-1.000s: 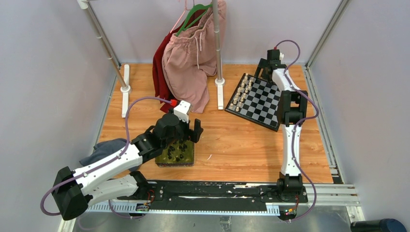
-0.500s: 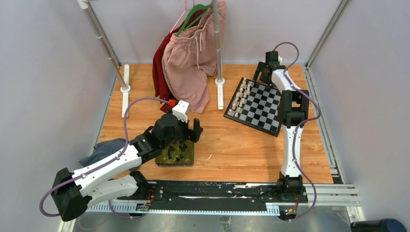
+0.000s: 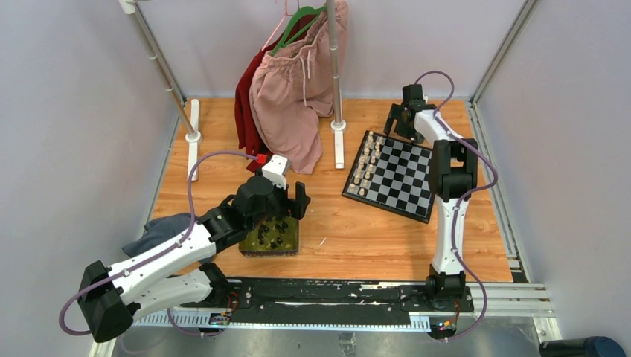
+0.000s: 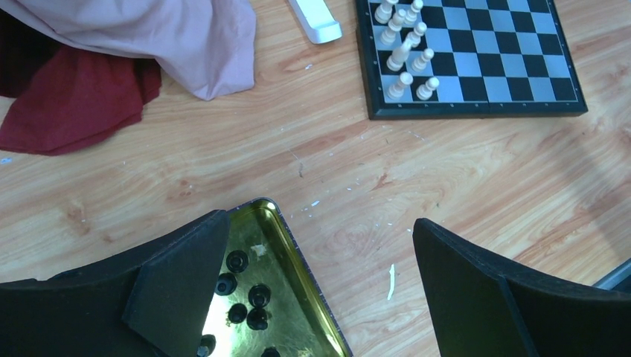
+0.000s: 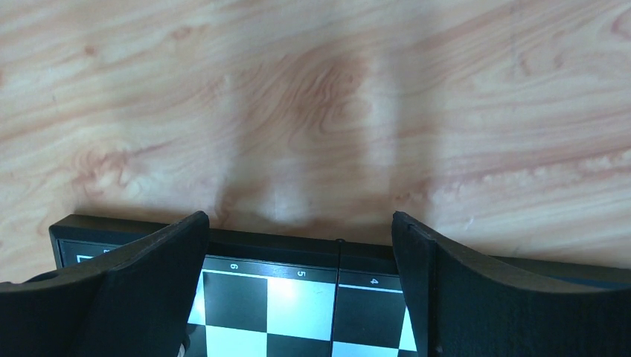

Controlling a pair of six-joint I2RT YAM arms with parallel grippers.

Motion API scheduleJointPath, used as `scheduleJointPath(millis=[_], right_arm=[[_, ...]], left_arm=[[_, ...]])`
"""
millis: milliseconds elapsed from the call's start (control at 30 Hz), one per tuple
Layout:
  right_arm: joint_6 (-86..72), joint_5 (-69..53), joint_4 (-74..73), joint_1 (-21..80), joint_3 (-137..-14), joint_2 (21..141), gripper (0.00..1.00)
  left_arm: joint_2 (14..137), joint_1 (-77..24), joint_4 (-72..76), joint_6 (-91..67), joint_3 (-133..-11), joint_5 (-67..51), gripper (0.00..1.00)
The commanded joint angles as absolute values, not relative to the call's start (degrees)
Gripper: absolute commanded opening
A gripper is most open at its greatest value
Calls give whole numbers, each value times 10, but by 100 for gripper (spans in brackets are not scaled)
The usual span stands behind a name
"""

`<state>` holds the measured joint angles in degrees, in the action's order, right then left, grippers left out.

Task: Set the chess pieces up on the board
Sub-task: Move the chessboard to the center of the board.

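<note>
Chess pieces, tiny black figures, loose in a shiny yellow-green rectangular metal tray at the near left of the wooden table; none yet on the flat square chessboard of black and light grey checks, well apart at the far right. Left gripper poised over the tray's far end, fingers spread wide, holding nothing; pieces below and toward its left finger — plainly the nearer arm. Long axis of so small a piece not to be told. Right gripper at the chessboard's far border, fingers likewise spread and empty. Cream-white pieces ranked along the chessboard's side toward the tray. Legible writing: numerals 6, 5, 4 on the chessboard's margin — no brand seen.
</note>
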<state>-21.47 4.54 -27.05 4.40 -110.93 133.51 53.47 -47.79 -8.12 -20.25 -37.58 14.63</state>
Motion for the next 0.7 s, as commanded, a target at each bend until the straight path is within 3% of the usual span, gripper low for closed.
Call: scheduleJointPath(millis=[0, 667], right_arm=[[-212, 38, -341, 69, -1056, 1302, 96], [-245, 46, -287, 93, -804, 1107, 96]], left_arm=[[515, -475, -99, -220, -372, 154, 100], [493, -475, -138, -269, -361, 125, 100]])
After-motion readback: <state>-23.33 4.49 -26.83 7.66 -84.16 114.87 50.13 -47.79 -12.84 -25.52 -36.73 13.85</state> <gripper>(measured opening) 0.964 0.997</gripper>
